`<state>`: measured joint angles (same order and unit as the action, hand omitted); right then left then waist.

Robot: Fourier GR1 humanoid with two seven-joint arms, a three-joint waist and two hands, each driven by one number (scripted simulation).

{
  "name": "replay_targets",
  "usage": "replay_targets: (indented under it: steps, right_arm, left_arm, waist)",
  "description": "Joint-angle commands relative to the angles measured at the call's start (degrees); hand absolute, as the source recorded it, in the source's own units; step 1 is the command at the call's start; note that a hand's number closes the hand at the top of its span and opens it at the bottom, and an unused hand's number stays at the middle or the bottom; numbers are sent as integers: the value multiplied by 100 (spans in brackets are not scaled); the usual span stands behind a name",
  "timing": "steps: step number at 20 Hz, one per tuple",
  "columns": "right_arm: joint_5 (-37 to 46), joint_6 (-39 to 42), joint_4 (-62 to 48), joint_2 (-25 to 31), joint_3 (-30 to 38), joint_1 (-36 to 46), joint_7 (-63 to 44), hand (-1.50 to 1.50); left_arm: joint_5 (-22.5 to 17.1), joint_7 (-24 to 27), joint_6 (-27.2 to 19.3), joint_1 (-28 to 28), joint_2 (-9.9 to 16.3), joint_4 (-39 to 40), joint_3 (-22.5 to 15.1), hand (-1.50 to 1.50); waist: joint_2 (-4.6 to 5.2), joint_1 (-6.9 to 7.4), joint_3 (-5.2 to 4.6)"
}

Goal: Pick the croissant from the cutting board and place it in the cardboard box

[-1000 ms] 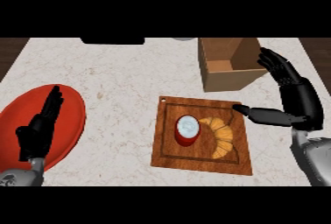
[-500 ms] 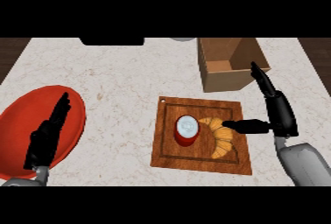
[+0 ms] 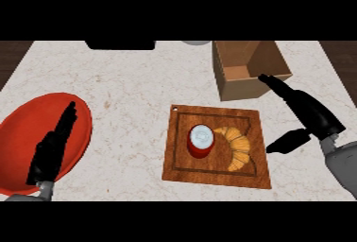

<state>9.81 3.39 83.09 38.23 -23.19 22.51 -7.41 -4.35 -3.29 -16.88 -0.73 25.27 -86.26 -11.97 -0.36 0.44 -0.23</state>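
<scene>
My right hand [image 3: 312,113] has pulled back to the right since a moment ago. Its thumb was touching the croissant's edge then; now it sits just off the right edge of the cutting board [image 3: 213,171], over bare counter. The fingers are straight and point far, toward the near wall of the cardboard box [image 3: 241,87]. The thumb sticks out to the left. This hand holds nothing.

The croissant [image 3: 237,146] is on the cutting board, on its right half, curved like a moon. A red can [image 3: 200,141] with a white top stands just beside it on the left, so close that they may be touching.

The box is open on top and sits far and right, a little past the board's far edge. There is a strip of bare counter [image 3: 132,80] between board and box.

My left hand [image 3: 50,150] rests over the red plate [image 3: 17,137] at the near left, fingers straight and together, holding nothing. It is well apart from the board, with open counter between.
</scene>
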Motion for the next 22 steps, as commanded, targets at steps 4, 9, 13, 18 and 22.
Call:
replay_targets:
  steps: [4, 9, 13, 18, 22]
  right_arm:
    - [-123, 1638, 893, 158, -636, 502, -1887, -150]
    - [472, 1377, 1292, -687, -1106, 258, -3045, -150]
    - [797, 1410, 1229, -794, -806, -126, -2894, -150]
    - [1190, 1567, 925, -1118, -785, -104, -3027, -150]
    - [1362, 1780, 1140, -1079, -723, -391, -3084, -150]
  left_arm:
    - [68, 7, 23, -149, -101, 147, 71, 0]
    - [115, -42, 84, -84, -149, 11, 179, 0]
    - [426, -228, 19, 134, -344, -293, 29, 0]
    - [252, -46, 389, -96, -286, 87, 401, 0]
    - [459, -86, 290, -11, -413, 9, 389, 0]
  waist:
    - [18, -53, 10]
    - [24, -28, 19]
    - [30, -28, 23]
    - [37, -31, 22]
    - [32, -45, 22]
